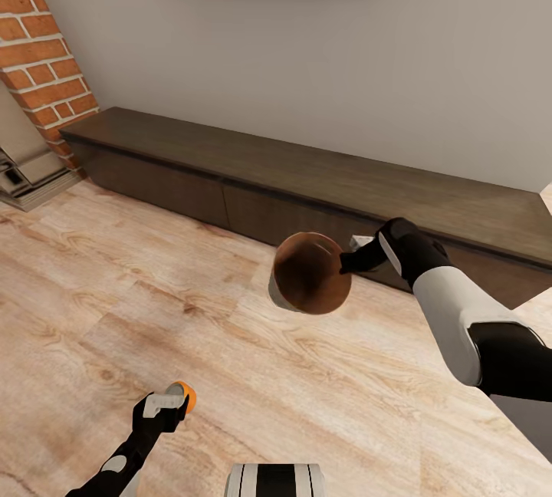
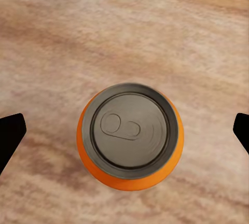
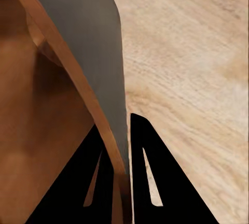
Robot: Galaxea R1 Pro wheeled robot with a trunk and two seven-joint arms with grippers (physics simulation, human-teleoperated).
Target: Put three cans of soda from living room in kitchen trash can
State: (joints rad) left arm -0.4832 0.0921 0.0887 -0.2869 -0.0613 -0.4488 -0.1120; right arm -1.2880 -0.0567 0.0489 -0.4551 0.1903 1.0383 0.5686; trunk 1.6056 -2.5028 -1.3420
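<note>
Right gripper (image 1: 346,261) clamps bin (image 1: 309,273) rim; left gripper (image 1: 170,403) is open over orange can (image 2: 129,137).

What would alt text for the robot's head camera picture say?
The right claw holds a round bin by its rim above a pale wood floor, while the left claw is open over an orange soda can. Behind runs a long dark low cabinet against a grey wall.

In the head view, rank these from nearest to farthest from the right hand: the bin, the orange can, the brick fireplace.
1. Bin: pinched at its rim by the right hand, mid-picture above the floor.
2. Orange can: lower left, at the left hand.
3. Brick fireplace: far upper left, against the wall.
</note>
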